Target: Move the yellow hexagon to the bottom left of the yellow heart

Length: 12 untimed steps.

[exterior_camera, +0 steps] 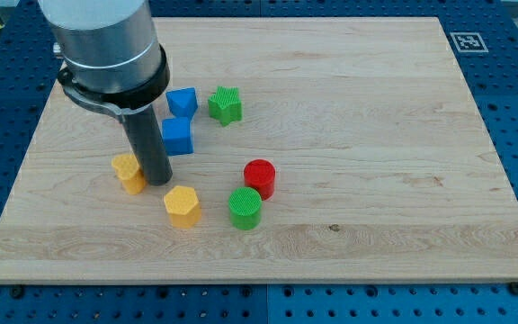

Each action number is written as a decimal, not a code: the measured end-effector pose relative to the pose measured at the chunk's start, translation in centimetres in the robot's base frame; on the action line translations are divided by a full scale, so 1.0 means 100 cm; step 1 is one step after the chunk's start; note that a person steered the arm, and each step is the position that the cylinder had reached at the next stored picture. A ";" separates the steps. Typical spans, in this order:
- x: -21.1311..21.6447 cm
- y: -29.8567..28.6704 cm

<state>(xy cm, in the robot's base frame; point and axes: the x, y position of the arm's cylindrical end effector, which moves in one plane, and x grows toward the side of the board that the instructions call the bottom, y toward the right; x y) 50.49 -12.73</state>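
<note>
The yellow hexagon [183, 206] lies on the wooden board [349, 135] in the lower left part of the view. The yellow heart [129, 173] lies up and to the left of it, partly behind the rod. My tip [158, 181] rests on the board just right of the yellow heart, touching or nearly touching it, and just above and left of the yellow hexagon.
Two blue blocks [182, 102] [177, 137] sit right of the rod, one above the other. A green star [225, 104] lies right of the upper blue block. A red cylinder [260, 178] and a green cylinder [245, 208] stand right of the hexagon.
</note>
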 end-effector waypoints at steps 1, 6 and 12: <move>0.000 0.001; 0.034 0.064; 0.047 0.074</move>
<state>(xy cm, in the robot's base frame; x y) 55.22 -5.35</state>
